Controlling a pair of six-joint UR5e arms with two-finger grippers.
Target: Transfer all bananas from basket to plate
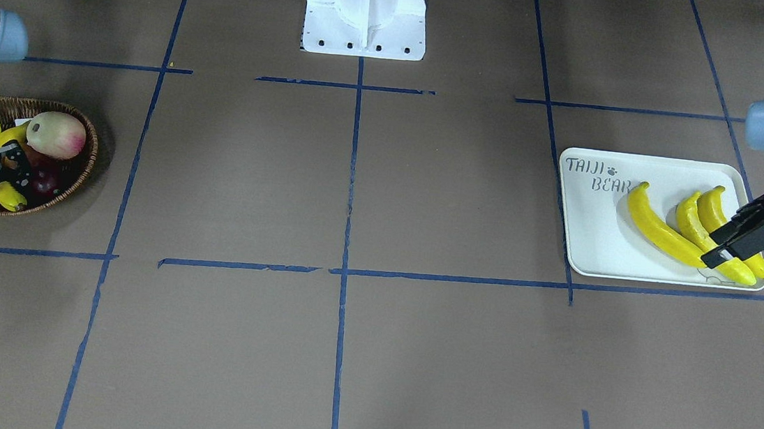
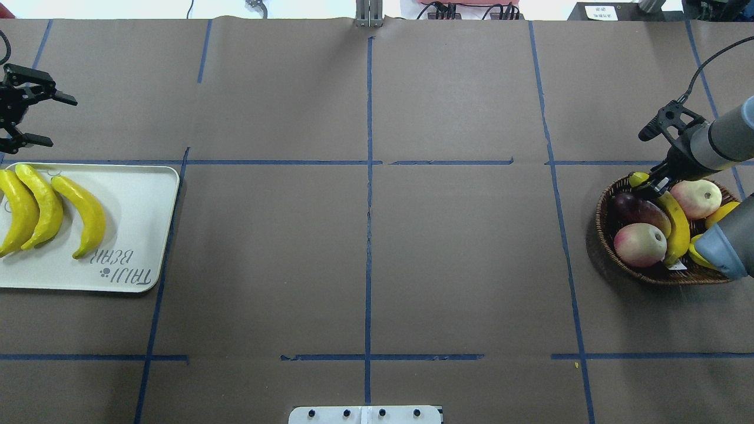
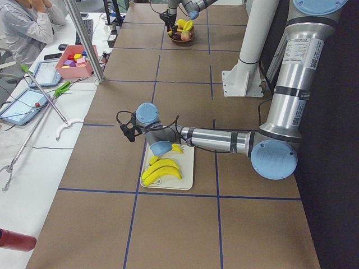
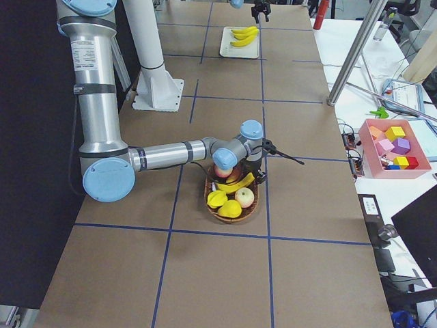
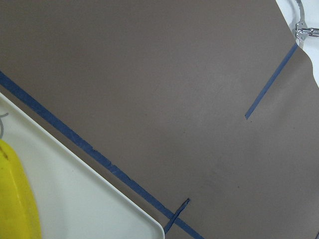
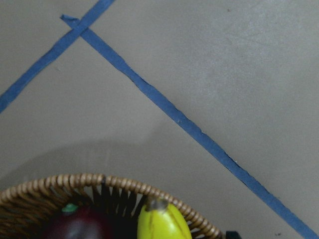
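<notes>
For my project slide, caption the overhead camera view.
Three bananas lie on the plate while the right gripper sits at the tip of a fourth banana in the basket.

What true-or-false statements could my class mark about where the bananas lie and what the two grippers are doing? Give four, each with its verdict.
1. Three bright yellow curved bananas lie on the white rectangular tray. True.
2. The dark brown woven wicker basket holds no banana. False: one long banana lies in it, between two pink-white peaches.
3. The left gripper is shut on a banana. False: it is open and holds nothing, beside the tray's far edge.
4. The right gripper is at the basket, by the far tip of the banana there. True.
</notes>
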